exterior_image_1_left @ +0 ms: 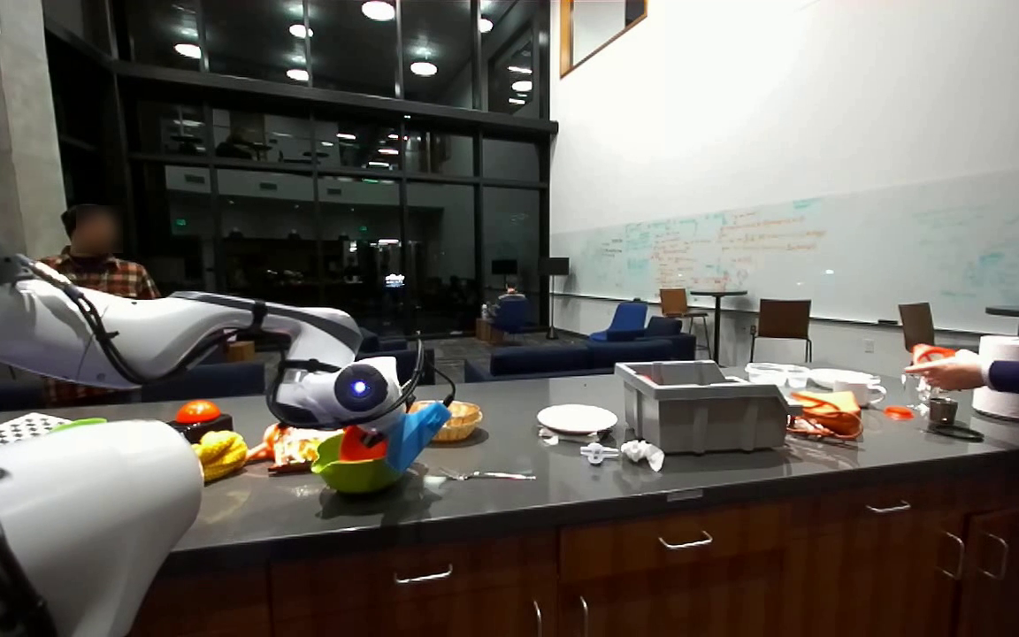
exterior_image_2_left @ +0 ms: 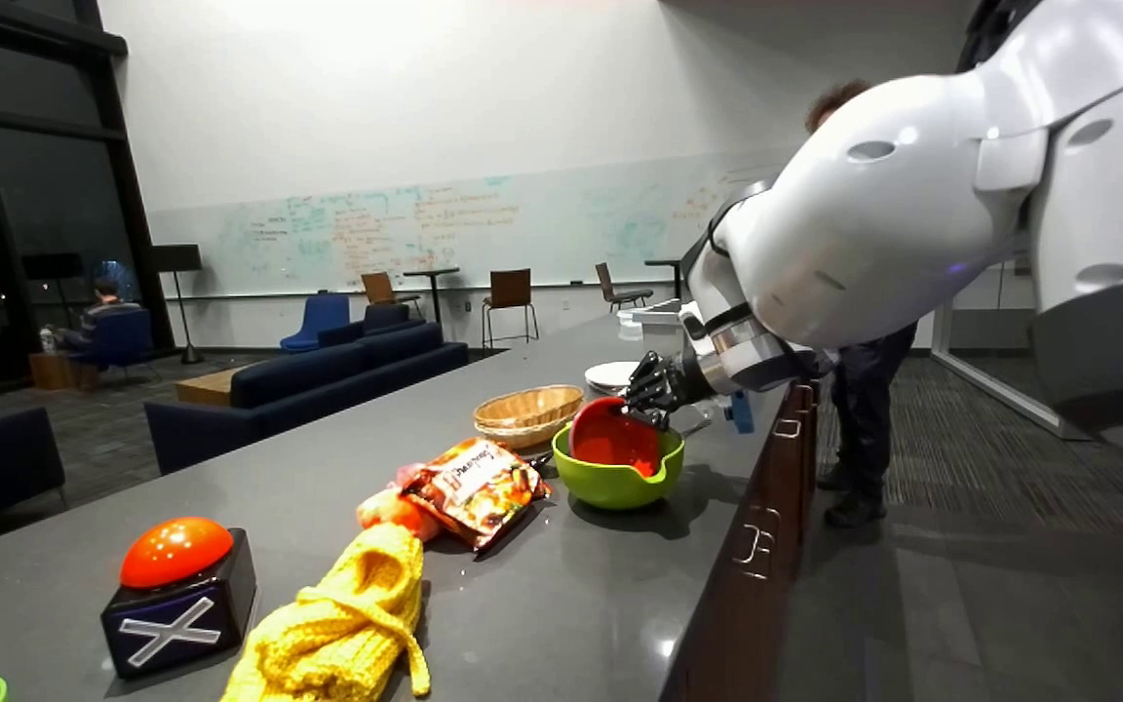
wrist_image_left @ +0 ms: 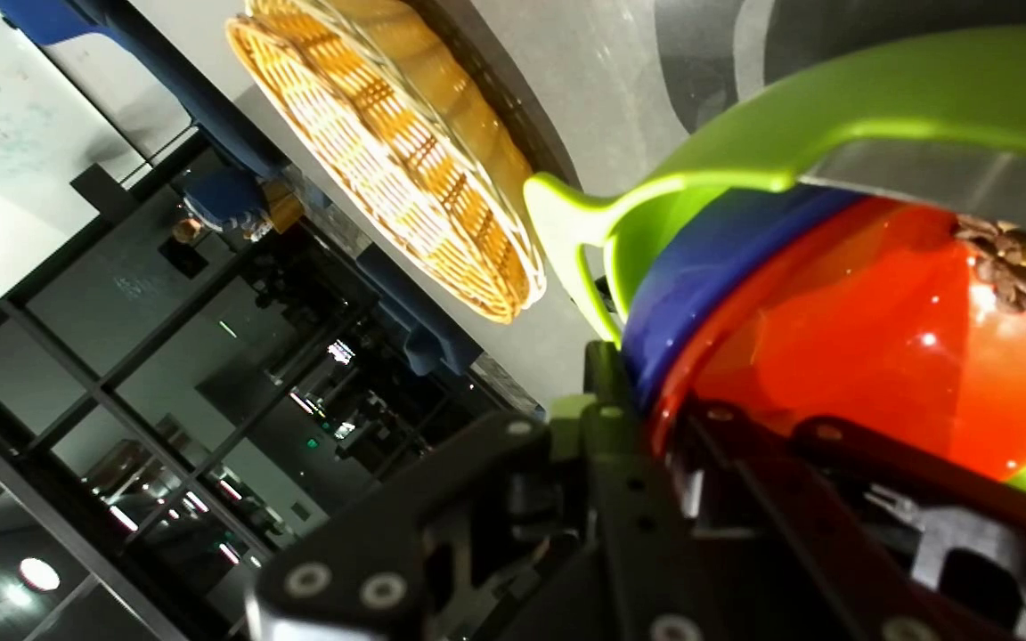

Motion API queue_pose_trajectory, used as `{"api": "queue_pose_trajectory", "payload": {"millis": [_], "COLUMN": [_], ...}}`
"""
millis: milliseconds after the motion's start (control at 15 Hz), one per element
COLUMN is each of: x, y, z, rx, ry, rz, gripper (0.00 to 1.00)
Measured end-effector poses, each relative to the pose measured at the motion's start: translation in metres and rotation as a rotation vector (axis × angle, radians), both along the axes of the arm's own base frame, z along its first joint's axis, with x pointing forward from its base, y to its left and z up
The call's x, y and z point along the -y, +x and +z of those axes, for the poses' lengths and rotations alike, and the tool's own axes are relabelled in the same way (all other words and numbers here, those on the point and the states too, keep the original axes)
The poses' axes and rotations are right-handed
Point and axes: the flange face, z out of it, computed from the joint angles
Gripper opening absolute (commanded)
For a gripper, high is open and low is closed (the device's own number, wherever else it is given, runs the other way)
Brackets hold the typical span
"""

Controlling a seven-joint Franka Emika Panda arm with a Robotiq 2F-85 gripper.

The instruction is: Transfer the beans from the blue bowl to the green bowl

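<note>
The green bowl [exterior_image_1_left: 355, 475], with a spout, stands on the counter; it also shows in an exterior view [exterior_image_2_left: 610, 489] and the wrist view [wrist_image_left: 923, 98]. The blue bowl [wrist_image_left: 718, 258] has a blue outer side and a shiny red-orange inside. It is tilted steeply within the green bowl; its red inside shows in an exterior view [exterior_image_2_left: 610, 441]. My gripper [wrist_image_left: 651, 409] is shut on its rim, one finger outside and one inside. Brown and tan beans [wrist_image_left: 1025, 276] show at the right edge of the wrist view; I cannot tell which bowl they lie in.
A wicker basket [exterior_image_2_left: 527, 414] stands close behind the green bowl. A snack bag [exterior_image_2_left: 479, 487], yellow knitted item [exterior_image_2_left: 347, 614] and red button box [exterior_image_2_left: 176, 556] lie along the counter. A fork [exterior_image_1_left: 501, 476], white plate [exterior_image_1_left: 576, 418] and grey bin [exterior_image_1_left: 704, 411] are on the other side.
</note>
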Motion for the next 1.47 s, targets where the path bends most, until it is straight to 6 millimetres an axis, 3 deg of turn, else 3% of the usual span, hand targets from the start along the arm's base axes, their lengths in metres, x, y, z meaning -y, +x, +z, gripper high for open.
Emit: {"api": "queue_pose_trajectory", "payload": {"millis": [200,267,400,1000,1467], "x": [0.000,0.000,0.000,-0.001,-0.001], "y": [0.000,0.000,0.000,-0.004,-0.004], "z": [0.000,0.000,0.000,-0.011,-0.011], "rx": [0.000,0.000,0.000,-0.021,-0.021], "ry": [0.000,0.000,0.001,-0.012,-0.012], "rz": [0.000,0.000,0.000,-0.010,-0.017], "gripper": [0.02,0.33,0.37,0.98,1.00]}}
